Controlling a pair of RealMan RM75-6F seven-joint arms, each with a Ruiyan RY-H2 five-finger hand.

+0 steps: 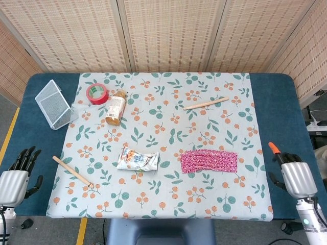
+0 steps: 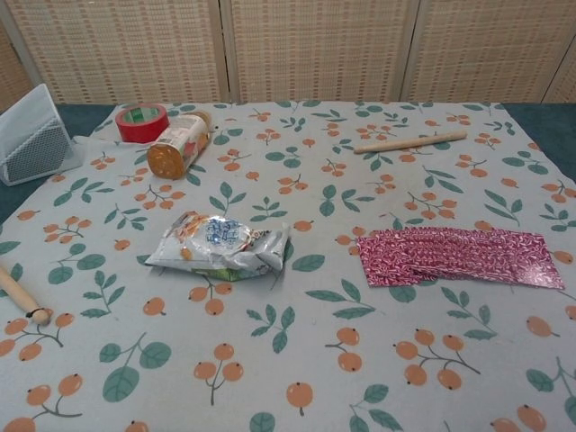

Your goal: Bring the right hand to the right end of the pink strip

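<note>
The pink strip (image 1: 209,161) lies flat on the flowered cloth, right of centre; the chest view shows the pink strip (image 2: 459,257) at mid right. My right hand (image 1: 292,172) hovers over the blue table edge, well to the right of the strip's right end, fingers apart and holding nothing, one orange fingertip pointing away from me. My left hand (image 1: 16,173) hovers at the left table edge, fingers spread and holding nothing. Neither hand shows in the chest view.
A snack packet (image 1: 138,159) lies left of the strip. A wooden stick (image 1: 206,103) lies behind it, another wooden stick (image 1: 72,171) at front left. A bottle (image 1: 116,107), red tape roll (image 1: 96,93) and mesh holder (image 1: 53,103) sit at back left.
</note>
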